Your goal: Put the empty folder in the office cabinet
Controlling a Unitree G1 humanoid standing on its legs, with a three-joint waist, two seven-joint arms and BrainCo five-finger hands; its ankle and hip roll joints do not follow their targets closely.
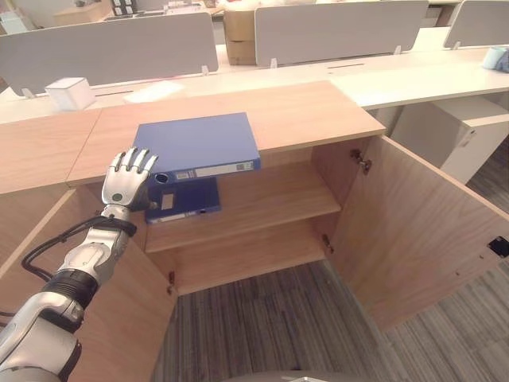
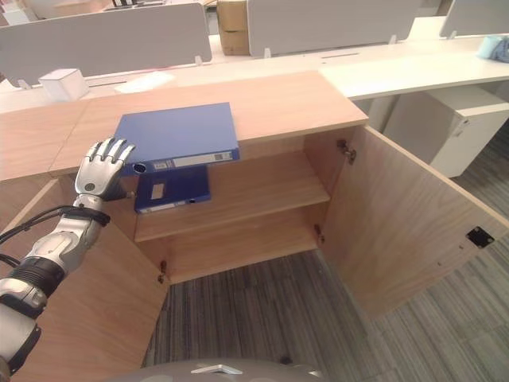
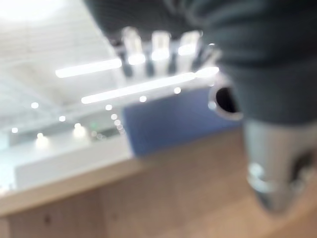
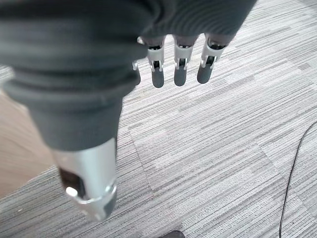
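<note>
A blue folder (image 1: 195, 143) lies flat on the wooden cabinet top (image 1: 310, 111), its labelled spine overhanging the front edge. A second blue folder (image 1: 184, 200) lies on the upper shelf (image 1: 266, 195) just below it. My left hand (image 1: 127, 181) is raised at the top folder's front left corner, fingers straight and spread, open; whether it touches the spine I cannot tell. In the left wrist view the blue folder (image 3: 168, 121) shows past the fingers (image 3: 161, 47). My right hand (image 4: 178, 64) hangs over the grey carpet, fingers relaxed and holding nothing.
Both cabinet doors stand open: the right door (image 1: 413, 223) swings far out, the left door (image 1: 119, 318) is beside my left arm. A lower shelf (image 1: 246, 255) is bare. A white box (image 1: 70, 92) and a cardboard box (image 1: 238, 36) stand on the desks behind.
</note>
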